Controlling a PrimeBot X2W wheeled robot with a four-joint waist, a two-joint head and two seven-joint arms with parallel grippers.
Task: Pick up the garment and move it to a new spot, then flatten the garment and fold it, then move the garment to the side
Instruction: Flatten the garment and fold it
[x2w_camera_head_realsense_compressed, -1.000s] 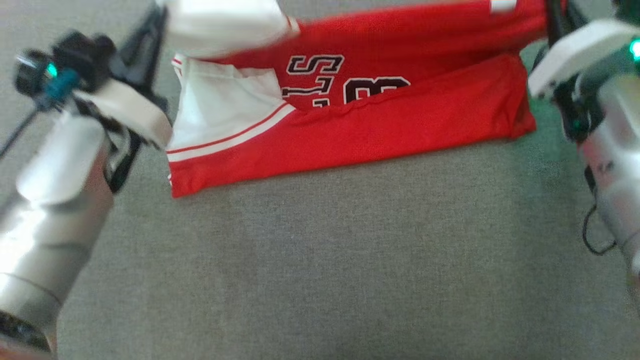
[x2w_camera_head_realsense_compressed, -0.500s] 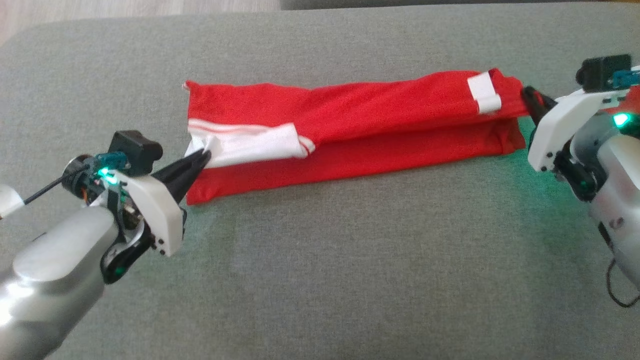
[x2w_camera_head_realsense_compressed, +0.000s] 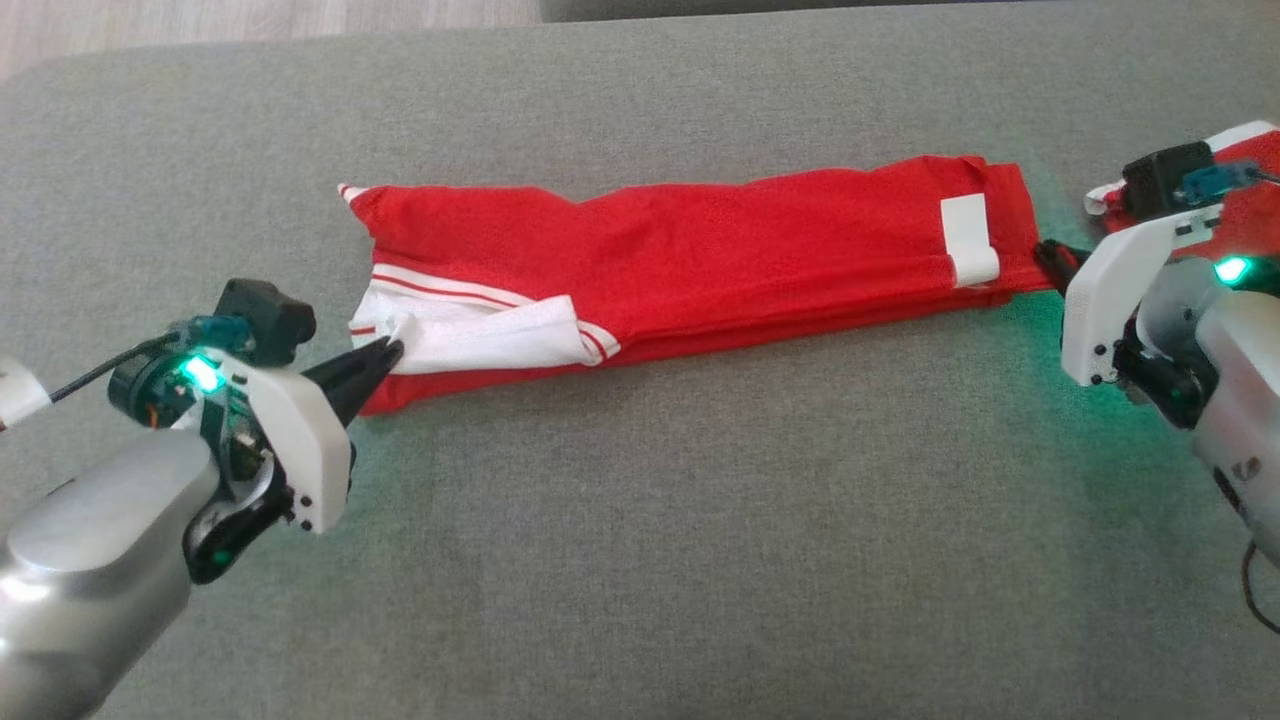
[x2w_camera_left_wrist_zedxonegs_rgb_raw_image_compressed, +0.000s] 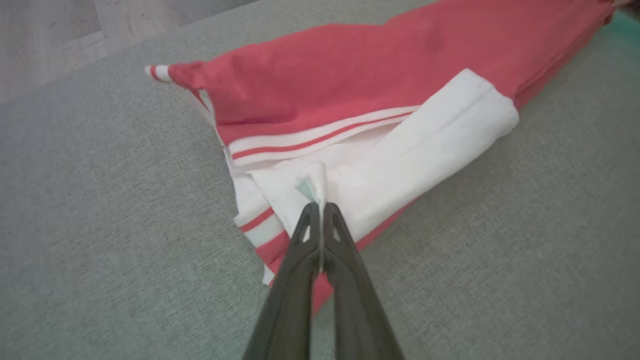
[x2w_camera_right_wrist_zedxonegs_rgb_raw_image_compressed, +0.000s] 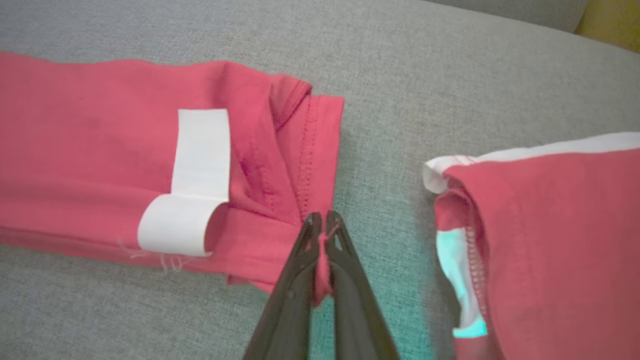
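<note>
A red garment (x2w_camera_head_realsense_compressed: 700, 270) with white, red-striped trim lies folded into a long narrow strip across the grey cushion. My left gripper (x2w_camera_head_realsense_compressed: 385, 352) is shut on the white sleeve fabric (x2w_camera_left_wrist_zedxonegs_rgb_raw_image_compressed: 380, 165) at the strip's left end, its tips (x2w_camera_left_wrist_zedxonegs_rgb_raw_image_compressed: 319, 207) pinching a small white peak. At the right end my right gripper (x2w_camera_head_realsense_compressed: 1050, 255) is shut on the red hem (x2w_camera_right_wrist_zedxonegs_rgb_raw_image_compressed: 320, 150), with a fold of red cloth caught between its fingers (x2w_camera_right_wrist_zedxonegs_rgb_raw_image_compressed: 322, 220). A white label (x2w_camera_right_wrist_zedxonegs_rgb_raw_image_compressed: 197, 175) wraps the edge near that hem.
A second red garment with white trim (x2w_camera_right_wrist_zedxonegs_rgb_raw_image_compressed: 545, 235) lies just right of my right gripper, also showing at the head view's right edge (x2w_camera_head_realsense_compressed: 1250, 190). The grey cushion (x2w_camera_head_realsense_compressed: 640, 560) stretches wide in front. Wooden floor (x2w_camera_left_wrist_zedxonegs_rgb_raw_image_compressed: 45, 35) lies beyond its far left edge.
The upper half of the garment has come down onto the lower half, so the strip is narrower and flatter. Both grippers kept hold and sank toward the cushion. The camera has shifted.
</note>
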